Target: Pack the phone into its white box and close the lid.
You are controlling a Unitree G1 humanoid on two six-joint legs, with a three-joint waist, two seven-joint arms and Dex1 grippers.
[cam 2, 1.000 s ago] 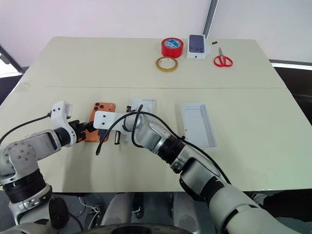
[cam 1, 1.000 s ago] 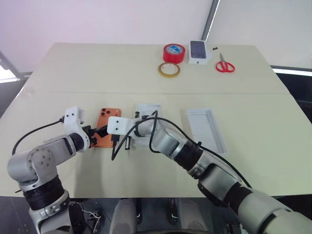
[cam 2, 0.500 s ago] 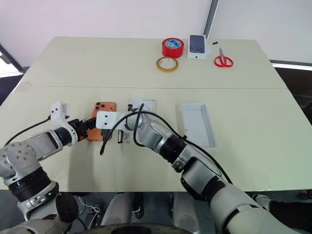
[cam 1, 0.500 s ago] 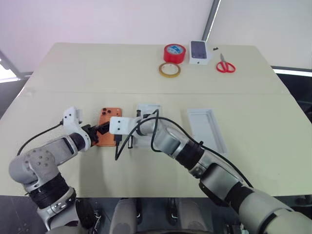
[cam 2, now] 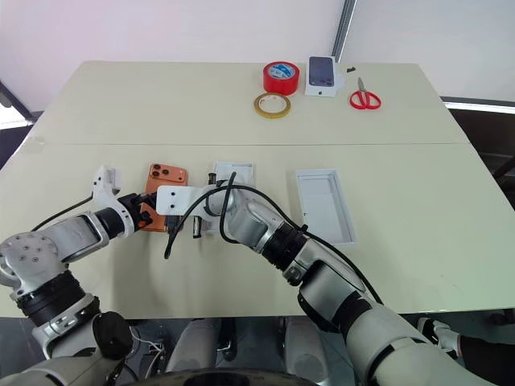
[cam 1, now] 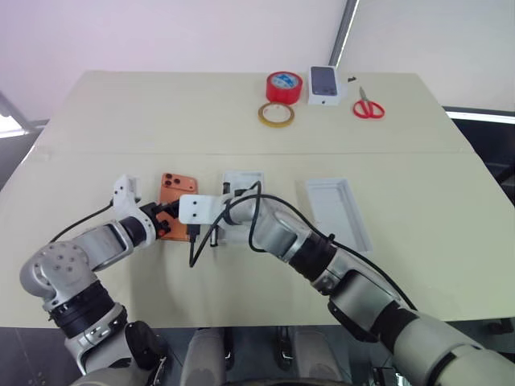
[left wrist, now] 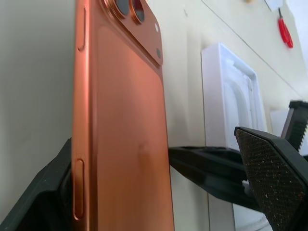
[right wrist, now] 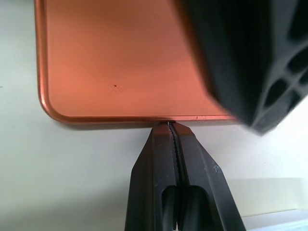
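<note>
nearest, found the left end effector [cam 1: 166, 219] rolled round from its pose of a second before, and shifted slightly along the table [cam 1: 96, 121]. fingers spread wide either side of the phone [cam 1: 172, 191]: one against the long edge with the side buttons, the other well clear on the far side, nothing clamped yet. met it from the other side with the right end effector [right wrist: 174, 132], kept fully closed through the same second, tips resting at the phone's long right edge with nothing gripped between them. saw no change in the phone itself: orange back and lens cluster up, flat on the table, same spot as before, not yet lifted.

read this as a re-alignment for the grasp rather than progress in packing, with the closed right tips probably bracing the phone against sliding. judged a squeeze across the phone's width as the next need.

just beyond, noted a white tray [cam 1: 244, 178] beside the phone, partly under the right arm; could not tell whether box or insert. further right, well apart, spotted the lid [cam 1: 338, 211] lying hollow side up, untouched.

at the far edge, left alone: red tape [cam 1: 284, 85], yellowish tape ring [cam 1: 276, 114], small printed box [cam 1: 325, 84], red scissors [cam 1: 368, 104].
</note>
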